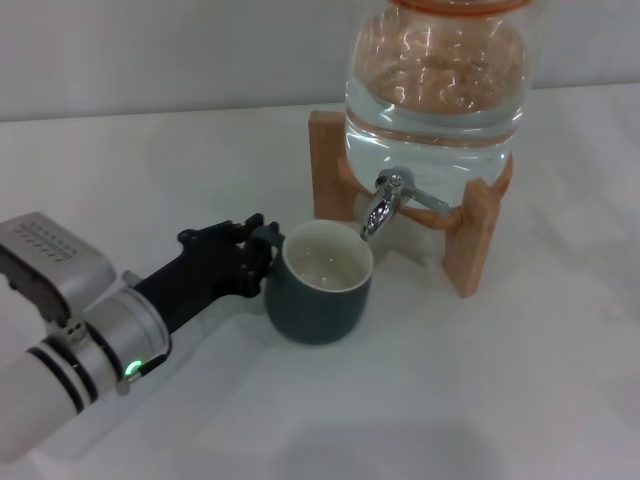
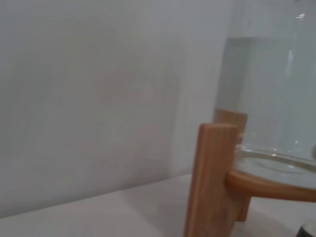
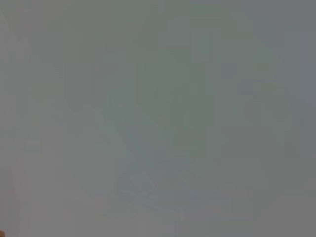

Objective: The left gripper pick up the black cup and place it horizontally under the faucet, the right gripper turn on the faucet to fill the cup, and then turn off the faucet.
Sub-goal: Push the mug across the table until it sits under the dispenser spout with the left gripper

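Progress: the black cup (image 1: 320,283) stands upright on the desk (image 1: 520,390), near the middle of it, its cream interior open just left of the spout of the faucet (image 1: 385,203). Placement therefore appears nearly complete. No water stream is visible and the cup looks empty; the faucet lever has evidently not been turned. Filling and shutting off remain outstanding.

Left tool (image 1: 250,245): reaches in from the near left corner of the desk, arm low and angled toward the cup, black fingers (image 1: 262,238) closed on the cup's handle side. The grip is not released.

Right tool: absent from the head view; its wrist camera shows only a blank grey field.

The glass jar (image 1: 435,85) sits on its wooden stand (image 1: 475,240) near the far edge.
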